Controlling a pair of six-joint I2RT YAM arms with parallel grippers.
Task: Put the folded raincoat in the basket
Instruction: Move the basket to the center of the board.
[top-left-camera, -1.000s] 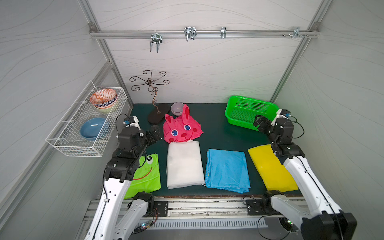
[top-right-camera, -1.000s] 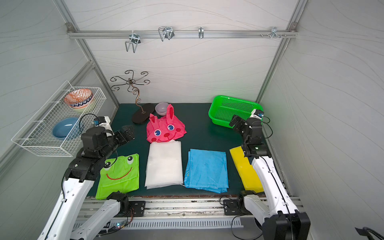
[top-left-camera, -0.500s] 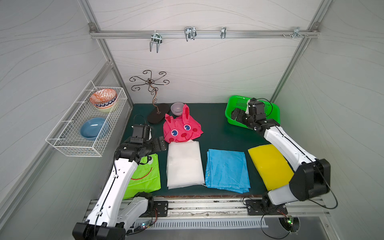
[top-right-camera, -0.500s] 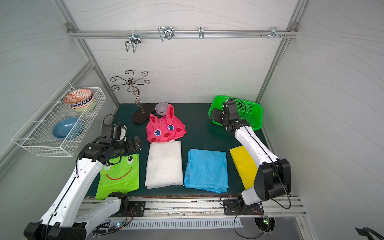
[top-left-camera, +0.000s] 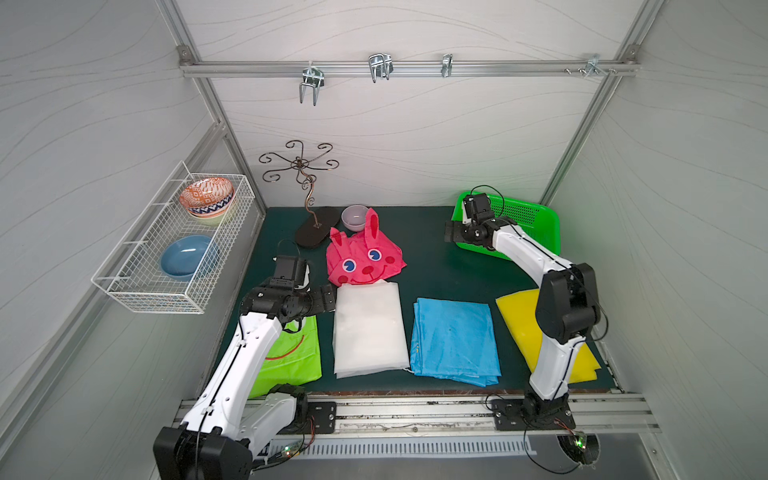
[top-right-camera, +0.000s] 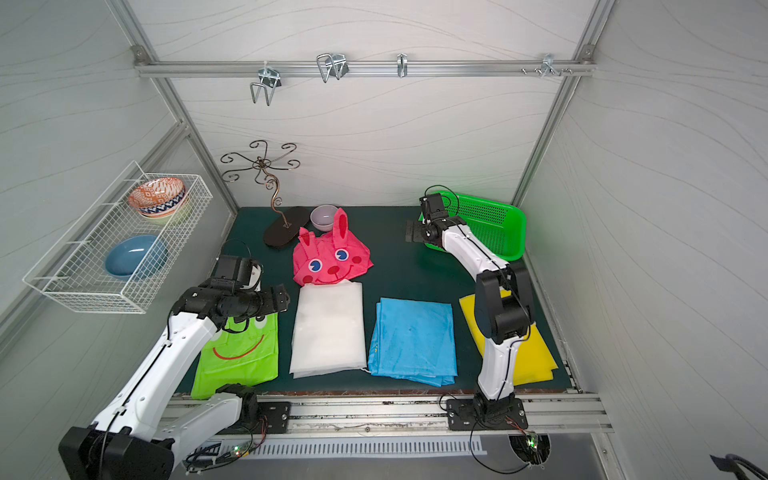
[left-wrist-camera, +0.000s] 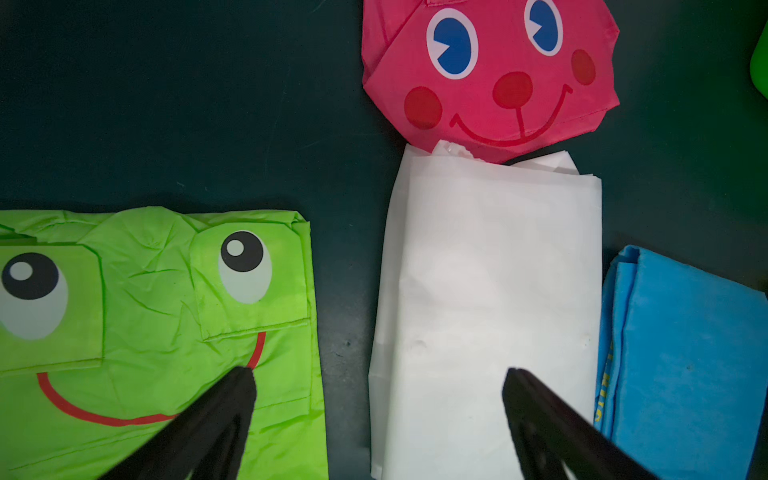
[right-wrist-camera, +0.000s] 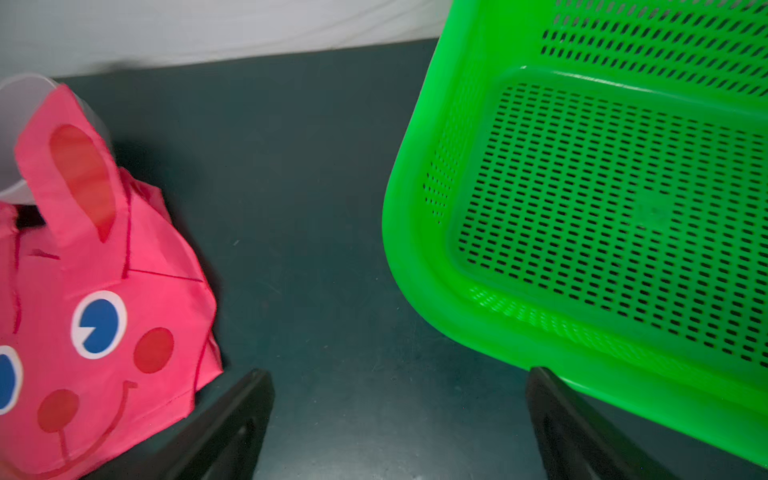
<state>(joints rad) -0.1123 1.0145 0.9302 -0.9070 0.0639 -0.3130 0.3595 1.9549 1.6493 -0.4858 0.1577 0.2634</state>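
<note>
Basket (right-wrist-camera: 405, 232) at far right is empty; the folded raincoats (top-left-camera: 368, 328) all lie on the desk (top-left-camera: 432, 257). Left tool (left-wrist-camera: 378, 372) and right tool (right-wrist-camera: 399, 372) both gape, holding nothing.

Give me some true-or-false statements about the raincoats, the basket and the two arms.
The green basket is empty. True.
The left gripper is clamped on the white raincoat. False: its jaws are open, holding nothing.
The pink rabbit raincoat touches the white raincoat. True.
The blue bowl sits inside the basket. False: it lies in the wire rack on the side wall.
The right gripper is open beside the basket. True.
</note>
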